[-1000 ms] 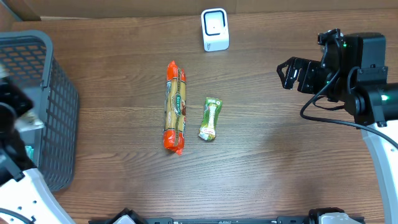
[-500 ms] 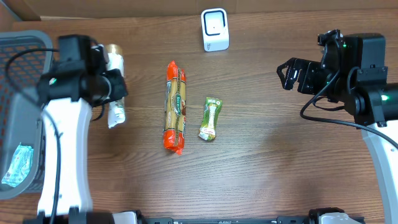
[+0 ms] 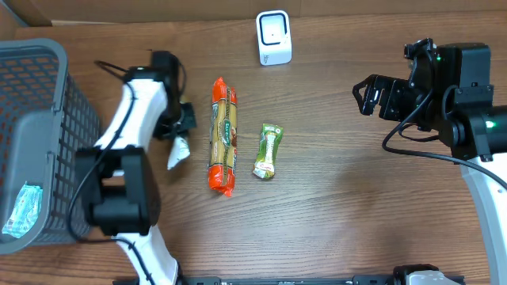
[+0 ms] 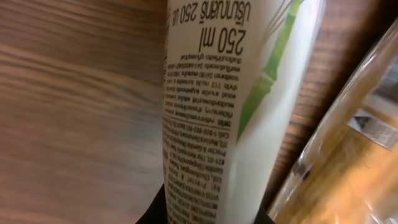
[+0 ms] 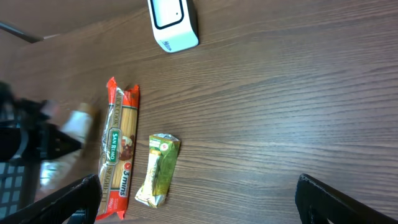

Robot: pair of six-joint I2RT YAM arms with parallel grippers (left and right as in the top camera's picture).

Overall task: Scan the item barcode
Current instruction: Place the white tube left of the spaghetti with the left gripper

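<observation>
My left gripper is shut on a white tube with small print, "250 ml" and a green bamboo drawing. The tube hangs low over the table, just left of the orange spaghetti pack. No barcode shows on the side facing the left wrist camera. The white scanner stands at the back centre, well away from the tube. My right gripper is open with nothing in it, raised at the right; its dark fingertips frame the table in the right wrist view.
A green snack packet lies right of the spaghetti pack. A grey mesh basket at the left edge holds a teal packet. In the right wrist view the scanner, spaghetti pack and green packet show.
My left arm swung out from the basket side and rightwards with the tube, which now hangs beside the spaghetti pack. The right arm has not moved.
</observation>
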